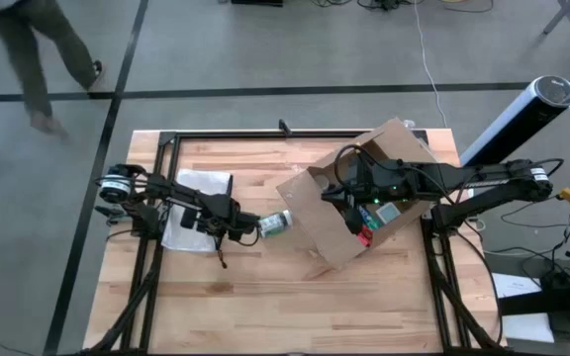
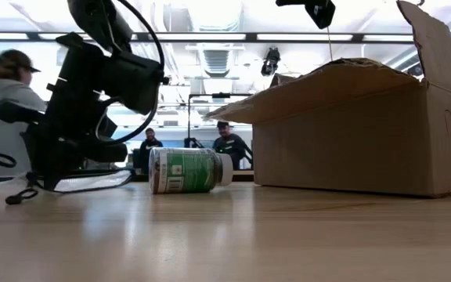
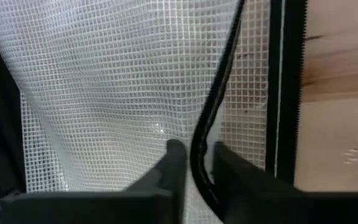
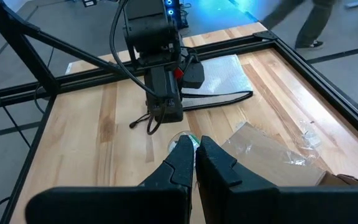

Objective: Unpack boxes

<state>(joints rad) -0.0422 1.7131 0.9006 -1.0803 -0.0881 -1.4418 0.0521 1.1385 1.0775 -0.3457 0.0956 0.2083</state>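
Left claw (image 3: 194, 155) closed on the pouch's (image 3: 123, 87) black cord, seen only by left wrist | right claw (image 4: 196, 149) shut, empty, above the box (image 1: 349, 203) | high: box lay open on table's (image 1: 265, 297) right half | low: bottle (image 2: 188, 170) lay between left arm and box

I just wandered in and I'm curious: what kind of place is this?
Probably a robotics lab or workshop. Two robot arms are mounted at a wooden table, working on a cardboard box; the concrete floor has cables on it, and people sit at stations beyond.
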